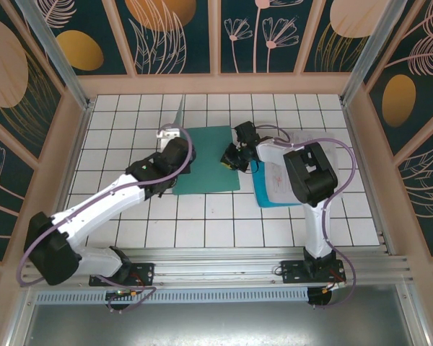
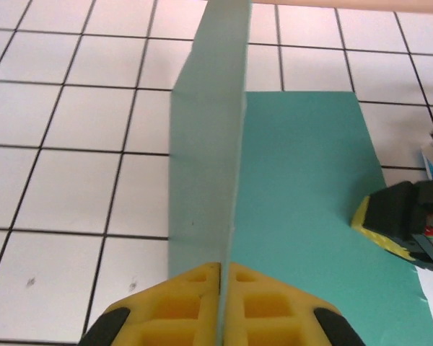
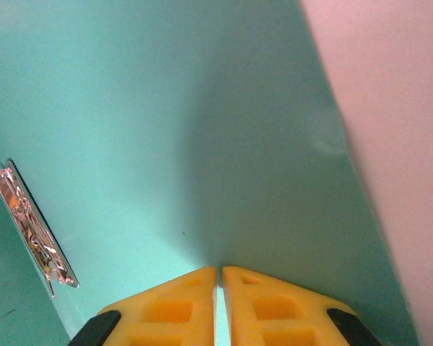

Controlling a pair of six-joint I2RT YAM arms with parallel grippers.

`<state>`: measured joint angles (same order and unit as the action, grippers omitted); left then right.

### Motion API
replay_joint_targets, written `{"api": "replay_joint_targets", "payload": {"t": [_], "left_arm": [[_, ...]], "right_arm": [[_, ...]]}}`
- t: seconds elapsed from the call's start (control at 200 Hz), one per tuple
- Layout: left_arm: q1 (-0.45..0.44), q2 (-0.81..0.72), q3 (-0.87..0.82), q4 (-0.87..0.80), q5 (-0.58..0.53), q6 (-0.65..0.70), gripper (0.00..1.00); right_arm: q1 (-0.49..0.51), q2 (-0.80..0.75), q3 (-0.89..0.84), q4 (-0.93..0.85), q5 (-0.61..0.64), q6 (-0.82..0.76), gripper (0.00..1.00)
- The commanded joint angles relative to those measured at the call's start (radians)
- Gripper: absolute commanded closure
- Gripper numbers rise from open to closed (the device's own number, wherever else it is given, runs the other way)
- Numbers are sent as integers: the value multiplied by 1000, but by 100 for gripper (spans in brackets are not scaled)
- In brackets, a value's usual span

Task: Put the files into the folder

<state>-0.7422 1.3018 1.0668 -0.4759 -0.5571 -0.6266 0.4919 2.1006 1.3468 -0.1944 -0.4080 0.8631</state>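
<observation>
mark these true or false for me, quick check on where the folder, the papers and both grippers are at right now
1. The left gripper pinches an upright flap of the thin dark teal-green card folder. True.
2. The white printed paper sheets lie inside the folder. False: they lie on the bright cyan sheet to the right of the folder, partly under the right arm.
3. The right gripper sits at the folder's right edge with its fingers close together. True.
4. The folder lies closed and flat. False: it is open, with one flap standing up and the other panel flat on the tiles.
5. A shiny metal clip shows on the folder's inner face. True.
</observation>
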Motion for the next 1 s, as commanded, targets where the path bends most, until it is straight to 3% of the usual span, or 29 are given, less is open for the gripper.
{"api": "replay_joint_targets", "payload": {"t": [0.0, 0.195, 0.365, 0.45, 0.58, 0.801, 0.911, 0.991], "left_arm": [[39, -72, -61, -50, 5, -114, 86], [203, -169, -156, -187, 18, -276, 75], [409, -211, -200, -245, 99, -345, 53], [495, -213, -205, -268, 148, -392, 37], [580, -221, -178, -328, 185, -498, 23], [597, -267, -4, -440, 104, -628, 17], [598, -279, 85, -403, 75, -554, 20], [596, -244, 138, -287, 177, -406, 30]], "right_arm": [[0, 5, -60, -95, 61, 3, 87], [1, -15, -99, -93, 70, 17, 88], [1, -34, -129, -82, 70, 32, 88], [1, -38, -136, -78, 66, 37, 88], [1, -40, -141, -73, 61, 43, 88], [0, -54, -137, -67, 55, 45, 88], [-1, -61, -125, -64, 43, 39, 88], [0, -76, -104, -56, 29, 29, 86]]}}
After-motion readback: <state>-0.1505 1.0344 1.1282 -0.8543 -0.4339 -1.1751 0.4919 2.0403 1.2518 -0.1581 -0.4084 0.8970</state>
